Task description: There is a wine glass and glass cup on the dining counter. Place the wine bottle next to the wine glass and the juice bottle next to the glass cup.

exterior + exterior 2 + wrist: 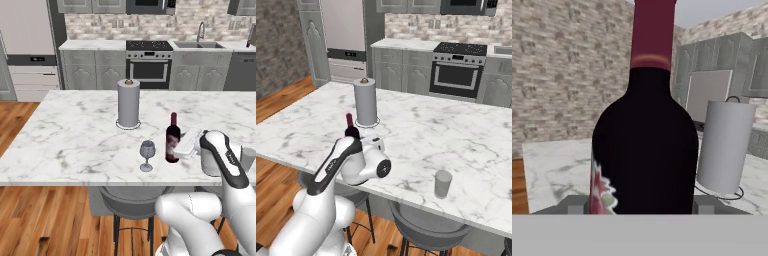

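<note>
One wine bottle [644,145] between end effector [642,204] fingers.

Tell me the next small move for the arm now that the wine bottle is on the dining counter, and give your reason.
Probably open the gripper and back away. The wine bottle stands upright on the dining counter, right beside the wine glass, so that half looks done. In the hand view the bottle sits between the finger tips, apparently gripped. The glass cup stands alone, awaiting the juice bottle.
</note>
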Controlling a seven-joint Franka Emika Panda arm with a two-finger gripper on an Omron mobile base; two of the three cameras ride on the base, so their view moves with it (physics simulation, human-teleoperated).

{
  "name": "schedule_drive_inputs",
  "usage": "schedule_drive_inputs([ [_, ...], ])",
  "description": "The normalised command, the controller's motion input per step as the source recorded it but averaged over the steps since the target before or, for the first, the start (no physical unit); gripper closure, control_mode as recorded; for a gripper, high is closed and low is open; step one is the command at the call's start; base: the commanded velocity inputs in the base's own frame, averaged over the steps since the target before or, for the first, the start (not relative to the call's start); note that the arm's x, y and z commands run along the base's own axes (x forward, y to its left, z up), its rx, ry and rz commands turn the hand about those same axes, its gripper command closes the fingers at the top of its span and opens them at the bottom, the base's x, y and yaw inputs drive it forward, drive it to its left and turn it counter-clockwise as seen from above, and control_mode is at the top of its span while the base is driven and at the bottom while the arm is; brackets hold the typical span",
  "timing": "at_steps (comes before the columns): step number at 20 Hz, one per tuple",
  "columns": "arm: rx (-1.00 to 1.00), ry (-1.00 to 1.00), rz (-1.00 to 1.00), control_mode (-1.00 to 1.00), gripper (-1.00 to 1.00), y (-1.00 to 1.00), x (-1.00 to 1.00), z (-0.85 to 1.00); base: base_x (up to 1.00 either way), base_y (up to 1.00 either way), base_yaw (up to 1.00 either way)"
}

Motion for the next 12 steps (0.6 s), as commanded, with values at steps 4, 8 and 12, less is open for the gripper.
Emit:
schedule_drive_inputs([
  [4,0.00,0.00,0.01,-1.00,1.00,0.00,0.03,-0.21,0.00,0.00,0.00],
  [8,0.01,0.00,0.04,-1.00,1.00,-0.05,0.02,-0.21,0.00,0.00,0.00],
  [12,0.00,0.00,0.04,-1.00,1.00,-0.04,0.01,-0.23,0.00,0.00,0.00],
])
